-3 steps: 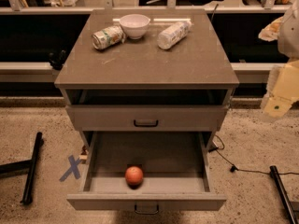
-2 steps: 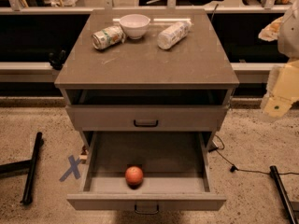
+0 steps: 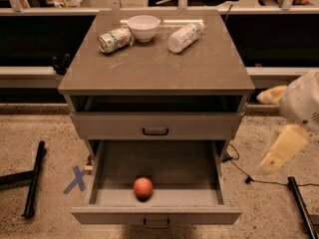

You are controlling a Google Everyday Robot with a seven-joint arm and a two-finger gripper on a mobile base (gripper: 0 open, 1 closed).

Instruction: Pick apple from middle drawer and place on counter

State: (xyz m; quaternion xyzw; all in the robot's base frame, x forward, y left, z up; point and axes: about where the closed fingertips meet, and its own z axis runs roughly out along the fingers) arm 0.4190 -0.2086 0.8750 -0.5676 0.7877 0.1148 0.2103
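- Apple lies in the open middle drawer, close to its near wall and a little left of centre, apart from both side walls.
- Our gripper hangs to the right of the cabinet, outside the drawer and well apart from the fruit. It is spread.
- We judge the step in hand to be the reach. We should swing left over the near part of the drawer and come down from above, centred on the fruit. A smooth round thing will likely roll if nudged off-centre.
- Edges to mind are the drawer's right wall and near front on the way in. The far part of the drawer runs under the closed drawer above it, so we keep near.
- For placing, the counter has a bare near half. The white bowl, can and bottle lie along its far side.
- A cable and a black bar lie on the floor to the right.
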